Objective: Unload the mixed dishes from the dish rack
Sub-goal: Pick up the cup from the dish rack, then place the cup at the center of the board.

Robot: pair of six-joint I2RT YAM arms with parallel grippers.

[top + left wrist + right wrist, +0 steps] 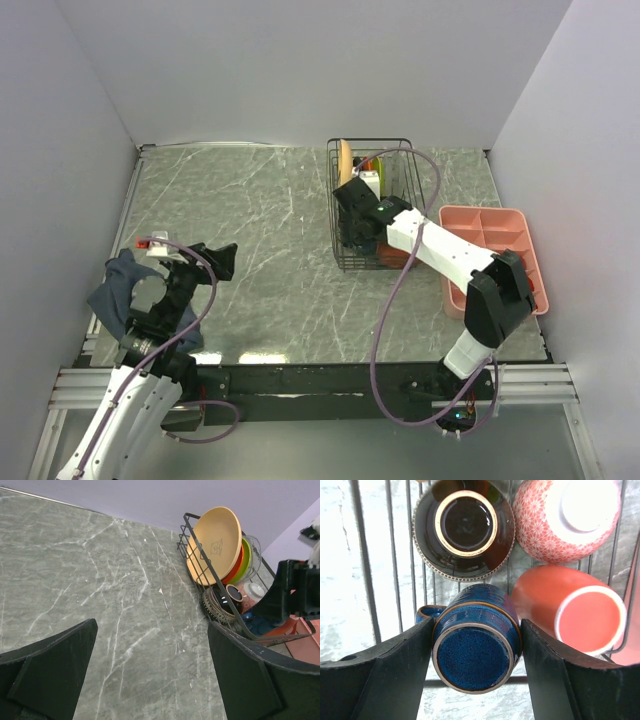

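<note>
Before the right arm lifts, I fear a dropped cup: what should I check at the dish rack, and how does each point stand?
1. Both fingers of the right pincer against the blue cup: ok.
2. Fingers clear of the cup handle: cannot tell.
3. Clearance to the orange mug: cannot tell, very close.
4. Gap between cup and dark bowl: cannot tell.
5. Idle left pincer open, away from the dish rack: ok.

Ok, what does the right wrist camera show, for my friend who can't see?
The right gripper clamps an upside-down blue cup between its black fingers, inside the wire rack. Beside it is an orange mug, and past them a dark bowl and a pink patterned bowl, both upside down.
</note>
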